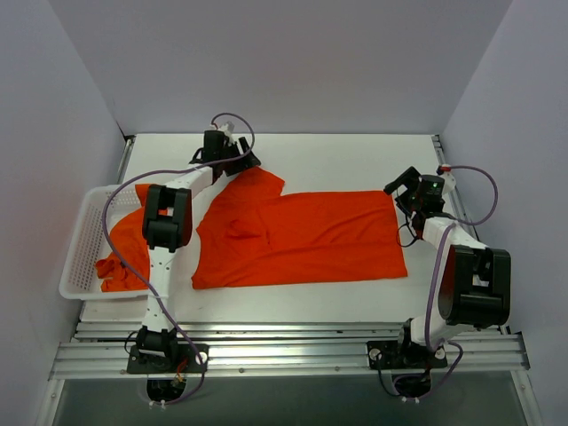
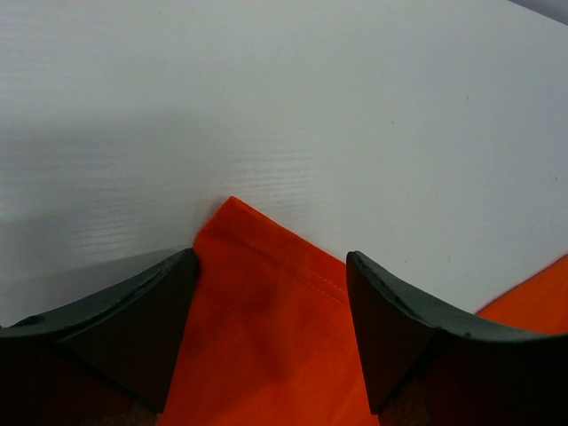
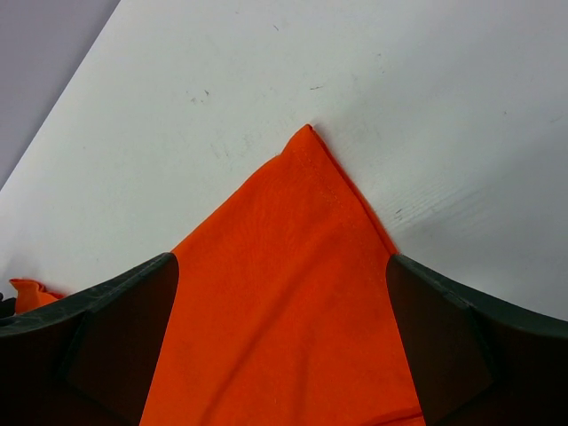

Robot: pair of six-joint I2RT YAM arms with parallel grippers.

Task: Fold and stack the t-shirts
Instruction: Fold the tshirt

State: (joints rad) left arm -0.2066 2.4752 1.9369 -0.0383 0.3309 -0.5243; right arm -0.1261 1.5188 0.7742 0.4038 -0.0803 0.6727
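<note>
T-shirt, flat on tabletop, long axis left-to-right; one far corner between left fingers, one below and ahead of right fingers, both pairs spread, gripping nothing.

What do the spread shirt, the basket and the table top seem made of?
The t-shirt looks like thin matte cloth: soft creases, a stitched hem in the left wrist view. The basket seems rigid white plastic, its wall perforated in a regular grid. The table top looks like hard matte white board, faintly scuffed; exact material unclear.
</note>
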